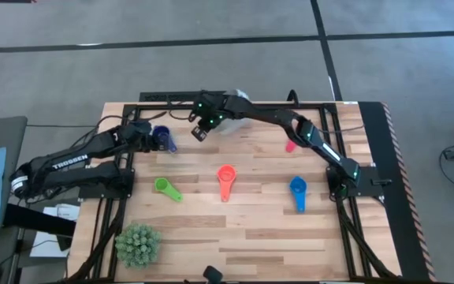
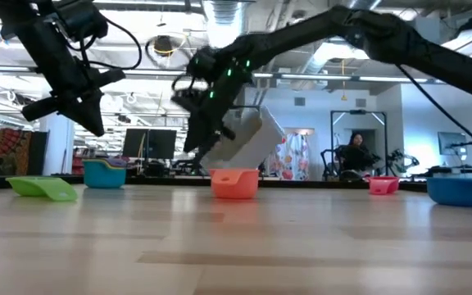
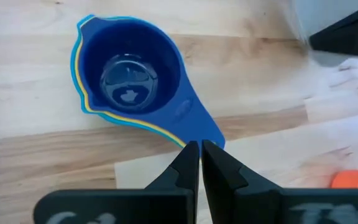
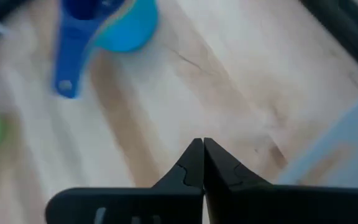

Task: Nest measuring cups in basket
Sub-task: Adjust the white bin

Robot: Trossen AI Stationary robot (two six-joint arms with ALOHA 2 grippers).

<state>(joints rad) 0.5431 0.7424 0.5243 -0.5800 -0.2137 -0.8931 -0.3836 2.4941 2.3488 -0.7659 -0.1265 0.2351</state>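
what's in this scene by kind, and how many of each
measuring cups lying singly: 4 (green, coral-red, pink, blue)
measuring cups nested in the stack: 3
basket: 1
spiky plant: 1
total: 9

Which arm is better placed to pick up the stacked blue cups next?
Left, probably. The left gripper hovers shut right at the handle of the nested blue cup stack, and looks free. The right gripper is busy: in the low view it is right beside the tilted basket.
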